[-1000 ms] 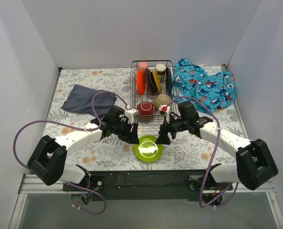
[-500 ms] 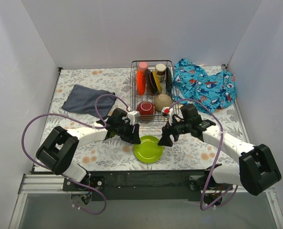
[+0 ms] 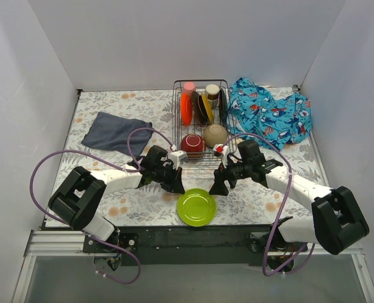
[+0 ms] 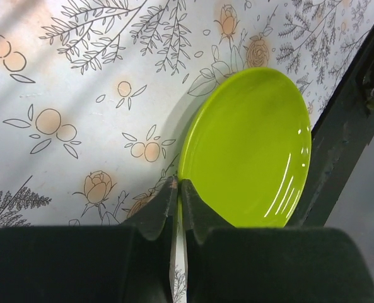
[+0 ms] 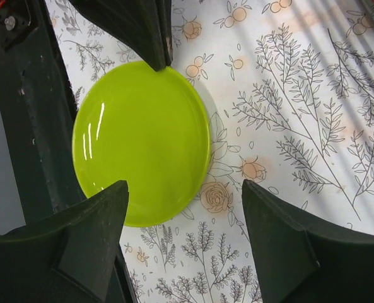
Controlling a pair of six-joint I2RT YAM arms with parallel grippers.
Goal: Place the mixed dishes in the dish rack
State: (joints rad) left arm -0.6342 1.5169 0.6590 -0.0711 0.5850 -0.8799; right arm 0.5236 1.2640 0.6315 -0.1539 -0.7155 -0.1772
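A green plate lies flat at the table's front edge, also in the left wrist view and the right wrist view. My left gripper is closed on the plate's far left rim. My right gripper is open just above the plate's right side, one finger over the plate, one over the mat. The black wire dish rack behind holds an orange plate, pink cup, dark plate, metallic cup, dark red bowl and tan bowl.
A dark navy cloth lies at the left. A blue patterned cloth is bunched right of the rack. The black front rail runs just below the plate, also in the right wrist view. White walls enclose the table.
The green plate has slid toward the table's front edge, and the left gripper has closed on its rim. The right gripper has stayed open beside it.
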